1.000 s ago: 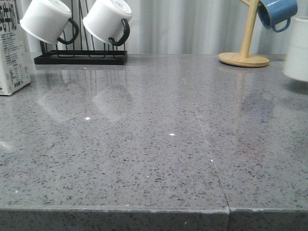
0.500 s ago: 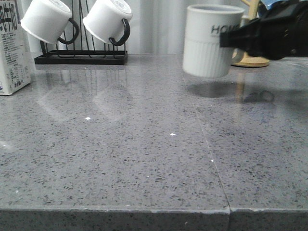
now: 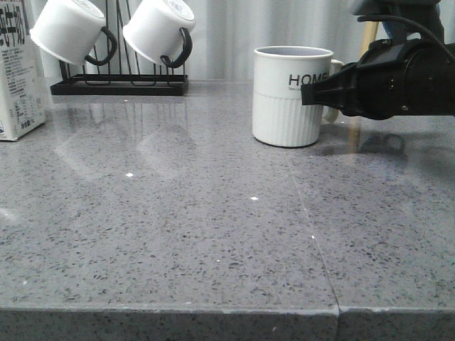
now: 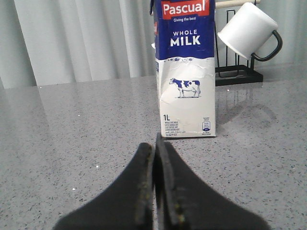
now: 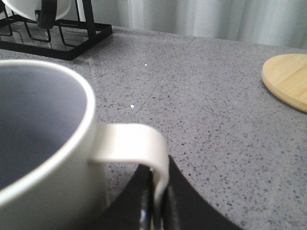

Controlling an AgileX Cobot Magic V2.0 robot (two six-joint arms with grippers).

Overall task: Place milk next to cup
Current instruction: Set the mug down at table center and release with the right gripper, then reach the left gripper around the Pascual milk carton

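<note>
At the far left edge of the worktop (image 3: 178, 234), the milk (image 3: 20, 71) stands upright, well apart from everything the task concerns, and it has not moved over the last second. The left wrist view shows the left pincer (image 4: 156, 158) pressed fully closed and holding nothing, aimed at the carton from a short way back.

Behind, the black rack (image 3: 117, 84) carries two plain white mugs (image 3: 67, 30), unchanged.

Right of centre, the cup (image 3: 291, 96) now rests upright on the worktop. One second ago this spot was bare; half a second ago the cup hung above the surface, carried in from the right. The right pincer (image 3: 316, 92) is still clamped on the white handle (image 5: 144, 148), fingers either side of it.

Judgement: the reference position is now fixed. The remaining work is to release the handle, withdraw the right arm, then open the left pincer, grasp the carton and carry it across to stand just beside the cup.
</note>
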